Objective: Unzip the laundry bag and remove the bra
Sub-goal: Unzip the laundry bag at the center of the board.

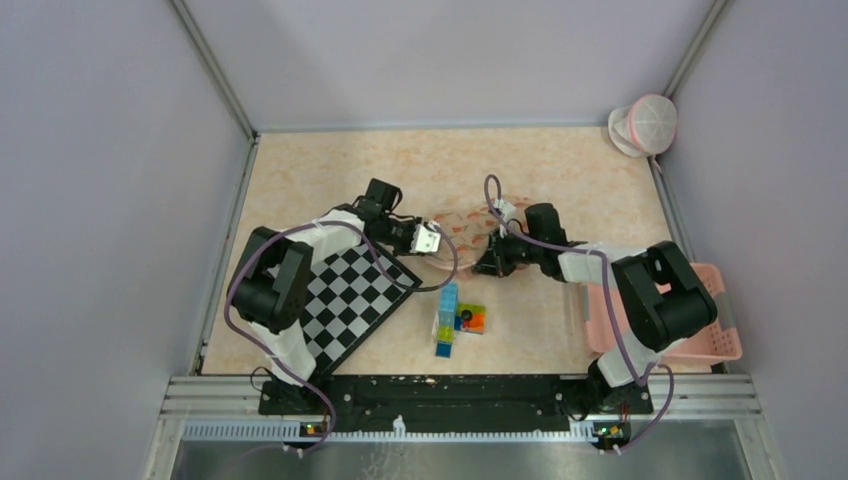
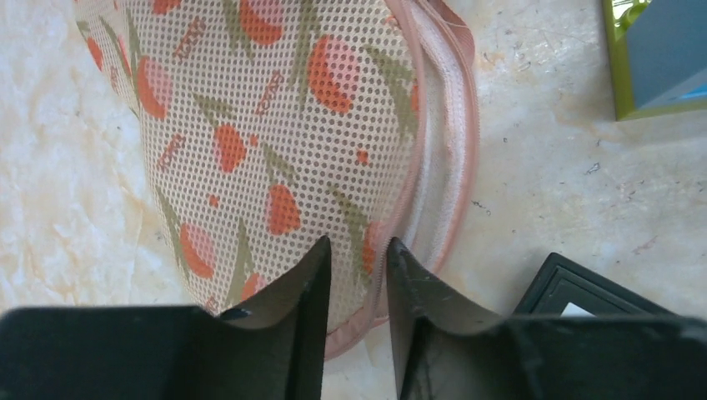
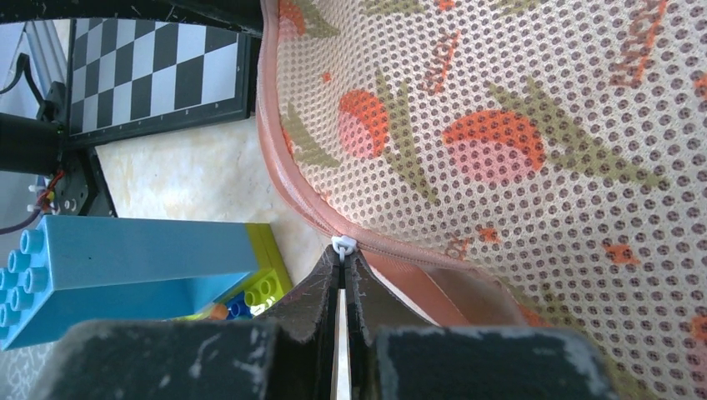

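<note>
The laundry bag [image 1: 468, 220] is a round mesh pouch with orange fruit print and a pink zip edge, lying mid-table. My left gripper [image 1: 432, 240] is at its left end. In the left wrist view the bag [image 2: 275, 125] fills the upper left, and the gripper [image 2: 357, 246] stands a little open with the bag's zipped rim between its fingers. My right gripper [image 1: 490, 262] is at the bag's near edge. Over the bag [image 3: 517, 142] in the right wrist view, that gripper [image 3: 343, 252] is shut on the white zipper pull [image 3: 343, 243]. The bra is hidden.
A checkerboard [image 1: 350, 300] lies under the left arm. A stack of coloured building bricks [image 1: 452, 318] sits just in front of the bag, close to my right gripper. A pink basket [image 1: 700, 325] is at the right edge. A pink-and-white round object [image 1: 645, 125] rests at the back right corner.
</note>
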`<state>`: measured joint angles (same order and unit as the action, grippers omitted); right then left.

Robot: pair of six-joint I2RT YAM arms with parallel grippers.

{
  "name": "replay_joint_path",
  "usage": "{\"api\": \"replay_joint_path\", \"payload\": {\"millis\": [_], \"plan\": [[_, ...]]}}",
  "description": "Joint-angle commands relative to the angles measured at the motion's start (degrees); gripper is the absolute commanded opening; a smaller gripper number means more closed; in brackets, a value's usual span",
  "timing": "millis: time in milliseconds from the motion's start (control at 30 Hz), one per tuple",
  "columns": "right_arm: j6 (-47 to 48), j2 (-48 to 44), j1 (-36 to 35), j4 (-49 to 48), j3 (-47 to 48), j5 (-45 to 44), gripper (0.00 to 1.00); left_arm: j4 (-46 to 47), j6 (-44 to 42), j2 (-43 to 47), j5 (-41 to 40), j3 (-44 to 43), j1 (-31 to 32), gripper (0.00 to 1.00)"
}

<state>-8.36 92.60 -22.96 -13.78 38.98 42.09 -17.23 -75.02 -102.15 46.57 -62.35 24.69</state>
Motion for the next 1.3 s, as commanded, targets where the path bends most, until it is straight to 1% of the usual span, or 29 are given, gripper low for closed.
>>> {"api": "replay_joint_path", "payload": {"millis": [0, 33, 167, 333, 400, 433, 467, 600, 633, 667, 867, 1067, 1267], "plan": [[-2.8, -1.5, -1.9, -3.3, 1.2, 0.7, 0.00, -1.4, 0.7, 3.7, 4.9, -1.0, -0.6, 0.41], [-3.0, -1.3, -2.5, -3.6, 1.4, 0.6, 0.00, -1.4, 1.1, 4.2, 5.1, -0.7, -0.1, 0.44], [-3.0, -0.4, -4.1, -4.0, 2.7, 0.3, 0.00, -1.0, 2.9, 4.7, 5.2, -0.4, 2.2, 0.48], [-3.8, 1.5, -4.5, -4.4, 4.7, 0.5, 0.00, -1.4, 5.0, 3.1, 5.4, -0.7, 4.0, 0.54], [-4.0, 1.9, -4.5, -4.6, 5.1, 0.3, 0.00, -2.7, 5.3, 1.8, 4.9, -0.8, 4.1, 0.54], [-4.0, 2.0, -4.5, -4.6, 5.1, 0.4, 0.00, -3.5, 5.0, 1.1, 4.4, -0.8, 4.1, 0.52], [-4.0, 2.0, -4.5, -4.5, 5.1, 0.2, 0.00, -4.3, 4.5, 0.5, 3.8, -0.7, 4.0, 0.47], [-2.7, 0.9, -4.4, -3.3, 4.1, 0.2, 0.00, -4.4, 4.0, -0.5, -0.4, 0.3, 3.1, 0.18], [-2.2, 0.6, -4.3, -2.9, 3.8, 0.0, 0.00, -4.1, 4.1, -0.8, -1.0, 0.5, 2.7, 0.13], [-2.0, 0.4, -4.2, -2.5, 3.4, 0.1, 0.00, -4.0, 4.0, -1.1, -1.3, 0.6, 2.1, 0.10], [-0.1, -0.7, -1.6, -0.1, 2.2, 0.5, 0.00, -5.3, 1.7, -3.2, -3.5, 0.1, 0.2, 0.00], [2.7, -1.8, 1.1, 3.1, 1.5, 1.1, 0.00, -6.0, 0.1, -4.5, -4.8, -0.3, -0.4, 0.00], [5.5, -2.9, 3.4, 6.6, 1.0, 1.7, 0.00, -6.4, -1.0, -6.5, -6.2, -2.9, -2.1, 0.00]]}}
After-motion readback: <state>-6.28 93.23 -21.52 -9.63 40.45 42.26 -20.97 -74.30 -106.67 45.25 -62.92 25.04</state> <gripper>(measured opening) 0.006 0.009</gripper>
